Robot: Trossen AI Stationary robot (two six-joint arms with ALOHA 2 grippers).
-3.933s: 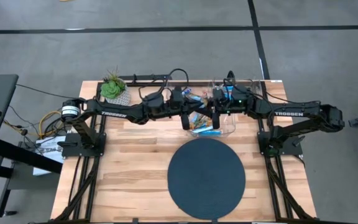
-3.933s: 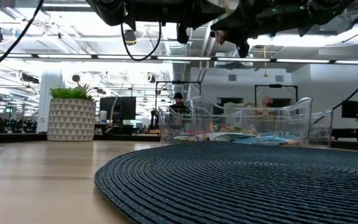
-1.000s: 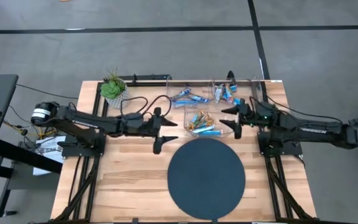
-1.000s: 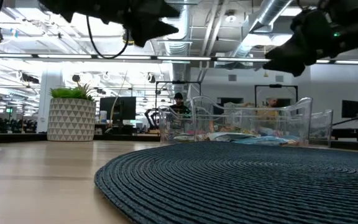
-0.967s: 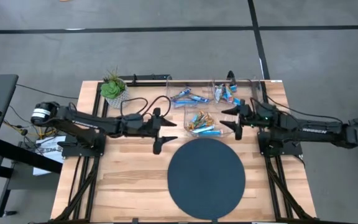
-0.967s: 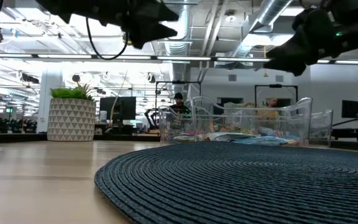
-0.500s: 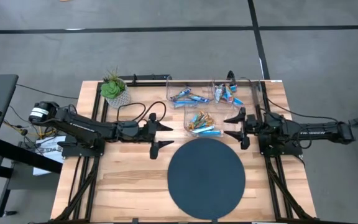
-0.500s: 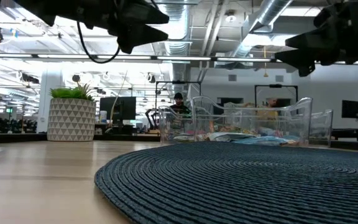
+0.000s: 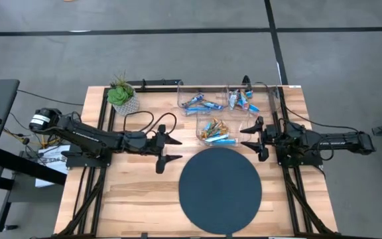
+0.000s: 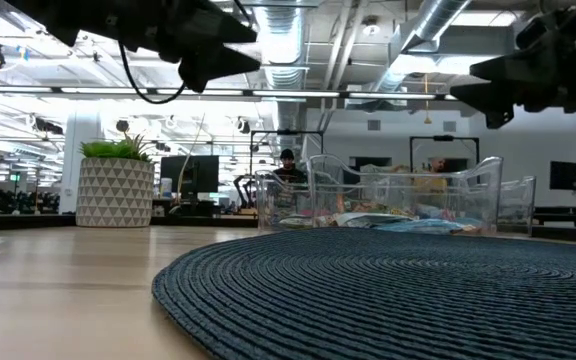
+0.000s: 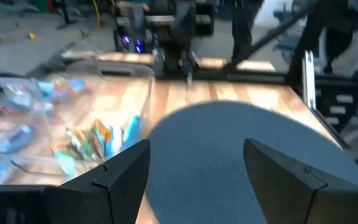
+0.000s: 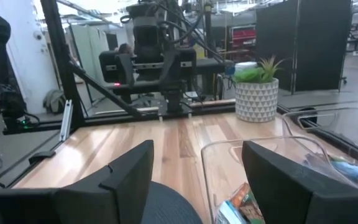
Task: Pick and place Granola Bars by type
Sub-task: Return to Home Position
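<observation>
The Granola Bars lie in three clear bins at the table's far middle. Light-blue ones [image 9: 200, 102] fill the far left bin, and blue-white-red ones [image 9: 243, 101] the far right bin. A mix of brown-gold and light-blue bars [image 9: 215, 131] [image 11: 97, 140] lies in the nearer bin [image 12: 261, 163]. My left gripper [image 9: 170, 152] [image 11: 197, 167] hovers open to the left of that bin, with nothing in it. My right gripper [image 9: 247, 137] [image 12: 197, 168] hovers open just right of the bin, also with nothing in it. Both stand well above the table [image 10: 223, 52] [image 10: 480, 84].
A round dark woven mat [image 9: 220, 189] covers the table's near middle. A potted plant [image 9: 121, 96] stands at the far left corner. Bare wood [image 9: 134, 192] lies left of the mat. Beyond the table, a person [image 10: 286, 160] shows in the room.
My left gripper has drawn back toward the table's left and near edges, away from the bins. My right gripper has pulled back a little toward the right and near edges. Both have opened, with nothing in them. The bars have not moved.
</observation>
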